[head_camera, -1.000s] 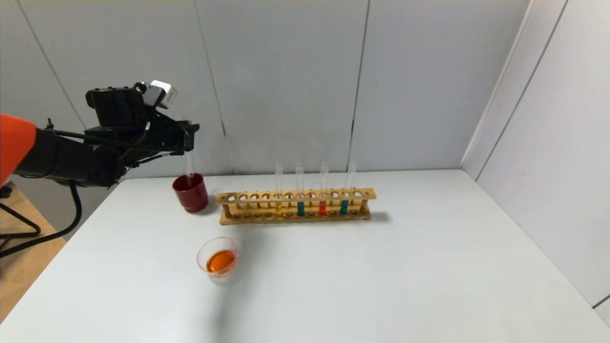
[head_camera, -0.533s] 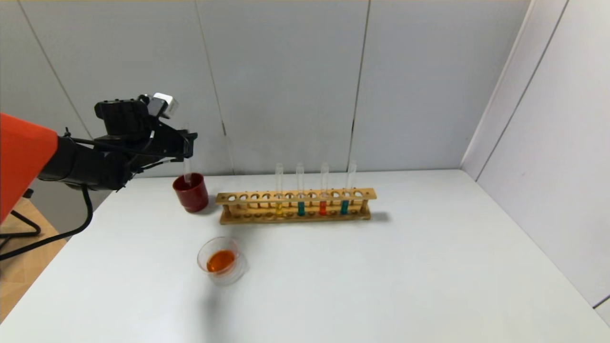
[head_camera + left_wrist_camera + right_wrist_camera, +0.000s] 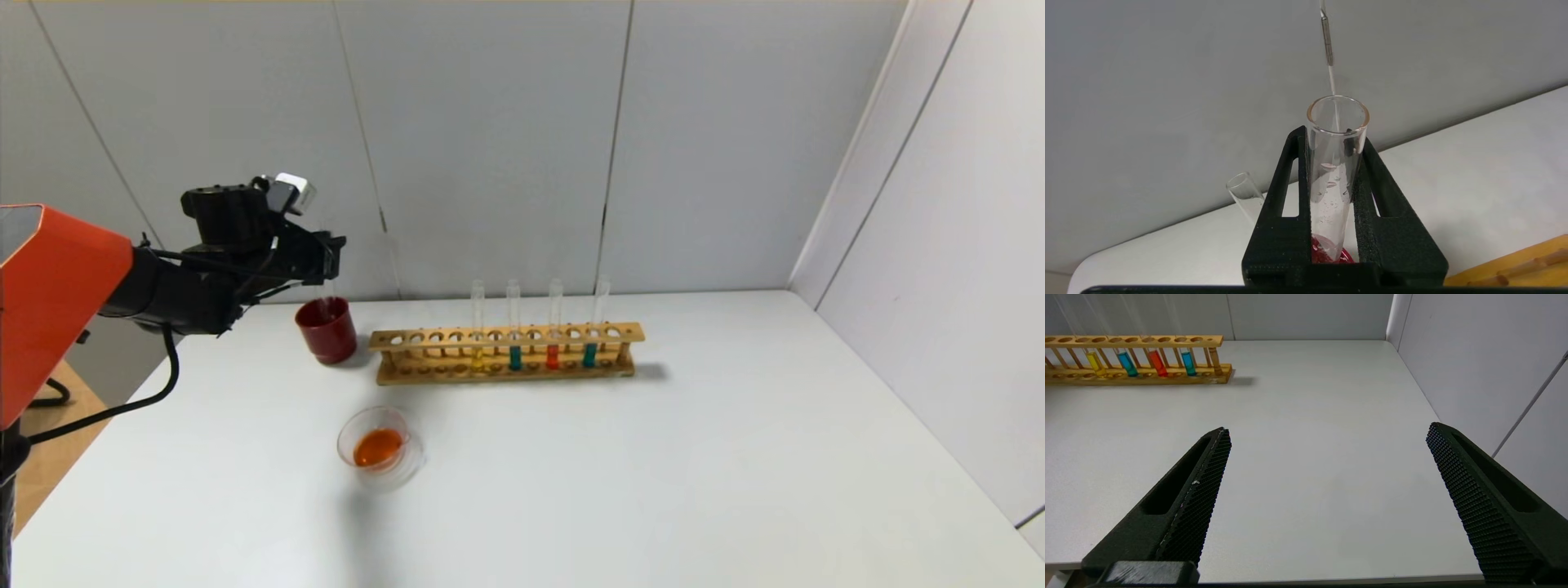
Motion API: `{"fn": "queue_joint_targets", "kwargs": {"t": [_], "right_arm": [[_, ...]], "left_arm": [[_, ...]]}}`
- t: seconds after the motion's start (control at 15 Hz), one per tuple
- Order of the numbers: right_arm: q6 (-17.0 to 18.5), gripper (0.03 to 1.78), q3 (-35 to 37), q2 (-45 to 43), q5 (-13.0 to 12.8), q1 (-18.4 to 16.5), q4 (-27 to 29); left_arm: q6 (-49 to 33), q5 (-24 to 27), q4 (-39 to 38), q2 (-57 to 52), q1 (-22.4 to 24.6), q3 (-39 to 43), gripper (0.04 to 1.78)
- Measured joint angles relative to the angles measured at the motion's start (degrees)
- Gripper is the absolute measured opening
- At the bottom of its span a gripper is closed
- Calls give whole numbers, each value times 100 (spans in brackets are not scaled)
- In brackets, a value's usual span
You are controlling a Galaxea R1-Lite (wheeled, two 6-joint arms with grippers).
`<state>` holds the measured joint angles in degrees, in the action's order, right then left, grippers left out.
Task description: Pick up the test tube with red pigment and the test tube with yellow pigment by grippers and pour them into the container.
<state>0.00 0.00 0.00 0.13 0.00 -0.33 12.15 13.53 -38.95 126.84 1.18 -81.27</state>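
I keep the left end effector [image 3: 1336, 228] clamped on the emptied tube [image 3: 1336, 171], lowering it vertically into the red cup [image 3: 326, 329] before releasing.

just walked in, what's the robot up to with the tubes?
The left gripper is shut on an emptied test tube, holding it upright with its lower end inside the dark red cup, where another empty tube already leans. The glass container holds orange liquid. Four filled tubes remain in the wooden rack: yellow, teal, red, teal. The right gripper hangs open over the bare table, away from the work.
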Motion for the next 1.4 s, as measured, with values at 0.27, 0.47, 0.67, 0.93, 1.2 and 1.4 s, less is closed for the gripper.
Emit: {"fn": "queue_joint_targets", "kwargs": {"t": [0.27, 0.47, 0.67, 0.93, 1.2, 1.4], "right_arm": [[0, 175, 0, 0, 2, 0, 0], [0, 175, 0, 0, 2, 0, 0], [0, 175, 0, 0, 2, 0, 0], [0, 175, 0, 0, 2, 0, 2], [0, 175, 0, 0, 2, 0, 0], [0, 175, 0, 0, 2, 0, 2]], "left_arm": [[2, -13, -217, 22, -2, 74, 73], [7, -15, -204, -57, 5, 129, 126], [9, -9, -187, -289, -9, 243, 161], [7, -11, -90, -931, -6, 357, 175], [27, -118, 660, -2404, -11, 641, 175], [38, -491, 1510, -3919, -22, 1281, 175]]}}
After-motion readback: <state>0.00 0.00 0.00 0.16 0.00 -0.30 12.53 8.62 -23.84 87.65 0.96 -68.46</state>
